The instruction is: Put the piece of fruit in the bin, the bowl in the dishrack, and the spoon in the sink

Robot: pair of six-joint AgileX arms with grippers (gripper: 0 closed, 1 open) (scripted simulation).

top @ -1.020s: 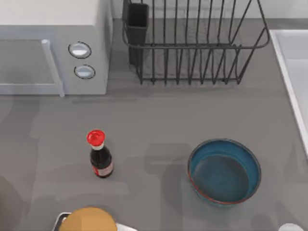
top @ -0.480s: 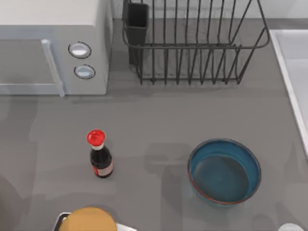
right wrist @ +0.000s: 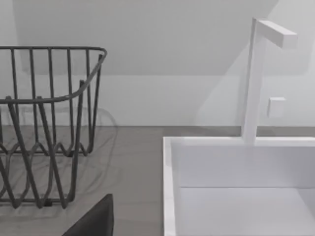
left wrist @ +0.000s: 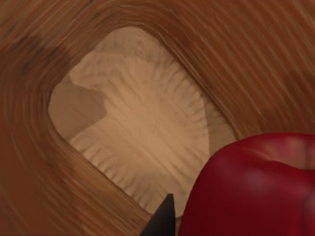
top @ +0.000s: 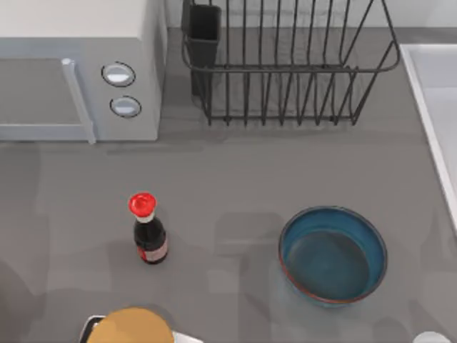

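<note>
Glossy red apple-like fruit (left wrist: 251, 189) hung over the woven brown bin's pale bottom (left wrist: 142, 132), ready to drop, presumably pinched by the left gripper, whose grip I couldn't confirm.

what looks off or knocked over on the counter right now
Nothing stands out. The bowl sits upright and empty on the counter, the sauce bottle stands upright, and the dishrack sits square beside the microwave.
</note>
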